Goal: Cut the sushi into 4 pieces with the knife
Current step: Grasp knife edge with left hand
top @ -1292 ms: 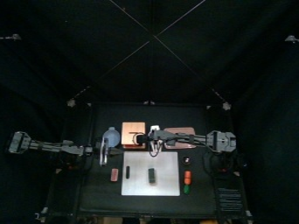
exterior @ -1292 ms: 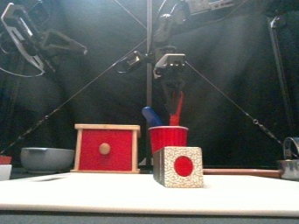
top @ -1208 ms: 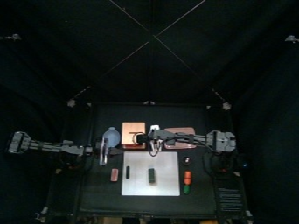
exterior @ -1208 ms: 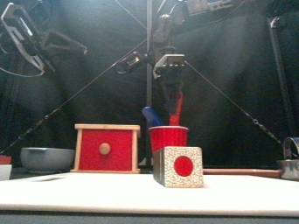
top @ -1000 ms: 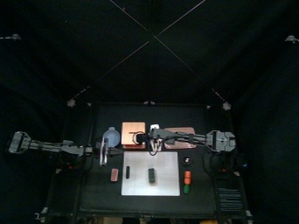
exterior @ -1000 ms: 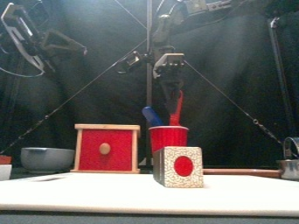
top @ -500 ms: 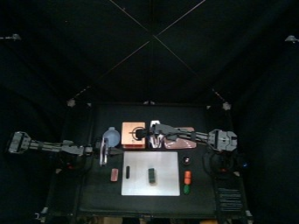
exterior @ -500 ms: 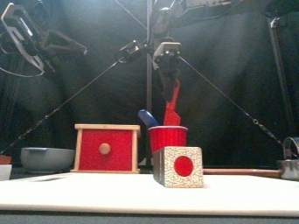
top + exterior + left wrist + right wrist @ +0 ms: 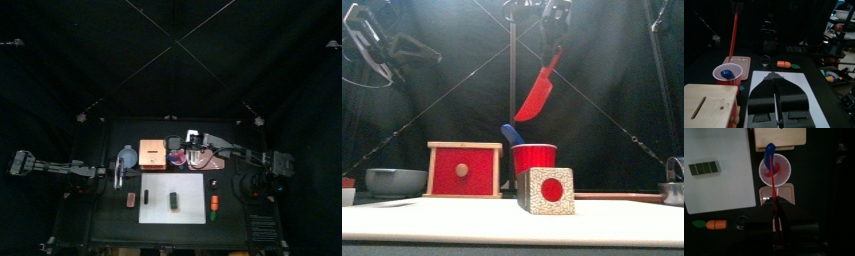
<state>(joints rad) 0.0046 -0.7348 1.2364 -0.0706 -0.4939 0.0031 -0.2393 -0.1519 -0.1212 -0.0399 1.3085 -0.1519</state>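
Red knife (image 9: pixel 535 98) hangs tilted, clenched in right gripper (image 9: pixel 775 204); left gripper (image 9: pixel 775 75) closed, empty. Any pivot in that hold would likely skew cuts across the sushi roll (image 9: pixel 174 201).

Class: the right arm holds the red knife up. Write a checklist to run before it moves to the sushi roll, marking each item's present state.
1. Right gripper shut on the red knife: ok.
2. Knife clear of the red cup: ok, hanging above its rim.
3. Sushi roll whole on the white cutting board: ok.
4. Blade over the roll: not ok, it hangs above the cup.
5. Left gripper away from the roll: ok, shut, off to the left.
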